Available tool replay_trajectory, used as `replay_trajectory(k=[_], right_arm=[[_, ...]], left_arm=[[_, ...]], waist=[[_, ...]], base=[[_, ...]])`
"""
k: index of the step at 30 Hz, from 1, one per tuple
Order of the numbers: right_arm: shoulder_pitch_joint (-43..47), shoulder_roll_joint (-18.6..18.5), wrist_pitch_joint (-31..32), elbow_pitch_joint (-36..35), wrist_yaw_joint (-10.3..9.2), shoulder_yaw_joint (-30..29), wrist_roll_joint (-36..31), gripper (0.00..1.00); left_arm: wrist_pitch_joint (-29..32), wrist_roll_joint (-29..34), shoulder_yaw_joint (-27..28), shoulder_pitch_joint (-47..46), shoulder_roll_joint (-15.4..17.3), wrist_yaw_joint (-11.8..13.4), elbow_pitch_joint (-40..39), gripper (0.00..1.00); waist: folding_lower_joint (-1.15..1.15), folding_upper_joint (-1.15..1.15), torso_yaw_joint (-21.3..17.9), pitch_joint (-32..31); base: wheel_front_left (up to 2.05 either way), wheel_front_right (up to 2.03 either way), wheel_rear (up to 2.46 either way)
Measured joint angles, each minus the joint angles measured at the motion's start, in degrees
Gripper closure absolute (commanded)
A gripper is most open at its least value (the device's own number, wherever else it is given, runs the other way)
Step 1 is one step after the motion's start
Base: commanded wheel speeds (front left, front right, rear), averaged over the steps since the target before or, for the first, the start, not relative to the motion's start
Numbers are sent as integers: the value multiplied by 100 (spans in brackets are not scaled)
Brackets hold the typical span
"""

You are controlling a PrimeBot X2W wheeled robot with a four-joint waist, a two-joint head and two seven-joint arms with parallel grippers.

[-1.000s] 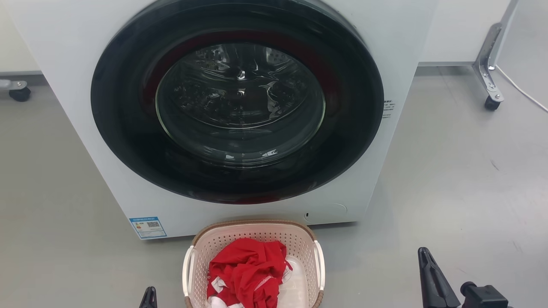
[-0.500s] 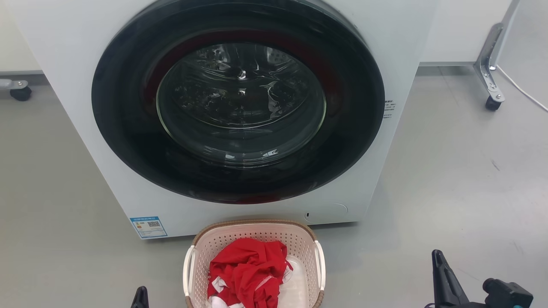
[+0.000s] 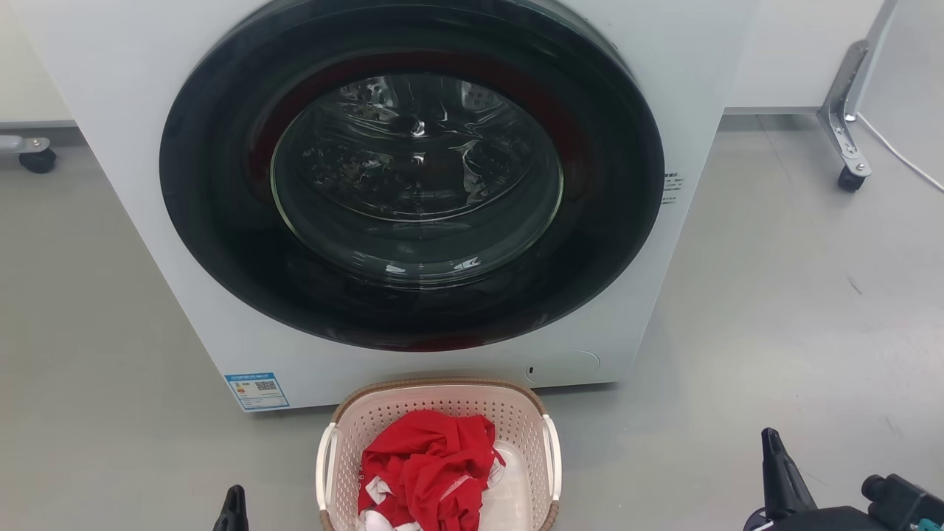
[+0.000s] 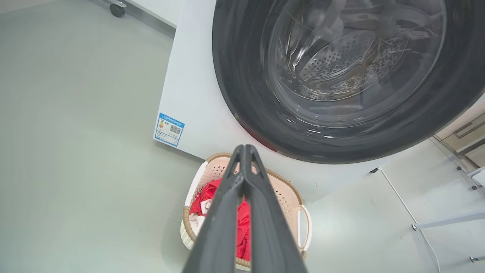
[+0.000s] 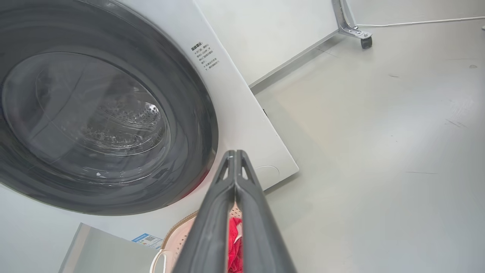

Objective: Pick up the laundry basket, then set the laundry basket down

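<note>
Before the white front-loading washing machine [image 3: 110, 184], on the grey floor [image 3: 774, 310]: one cream-white perforated plastic laundry basket [image 3: 442, 403] with brown woven-look rim, upright, red garment [image 3: 424, 464] inside. Entry, left tool [image 4: 245, 148]: fingers pressed together on nothing, up in the air off to the basket's left. Entry, right tool [image 5: 235, 153]: likewise closed and empty, well off to the basket's right. I judge the scene fits a basket awaiting its lift or one already put back; I cannot settle which. If a lift remains, it calls for parted fingers at a white side handle [image 3: 553, 457].
</note>
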Motion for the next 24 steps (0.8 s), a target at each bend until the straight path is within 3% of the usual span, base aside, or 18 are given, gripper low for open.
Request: replay_trajectory(k=[24], right_arm=[[-231,120,547,257,358,-584,1958,100]], left_arm=[[538,-1980,353,-459,-102,-363,290,100]], waist=[[0,0,21,1]], base=[[0,0,0]])
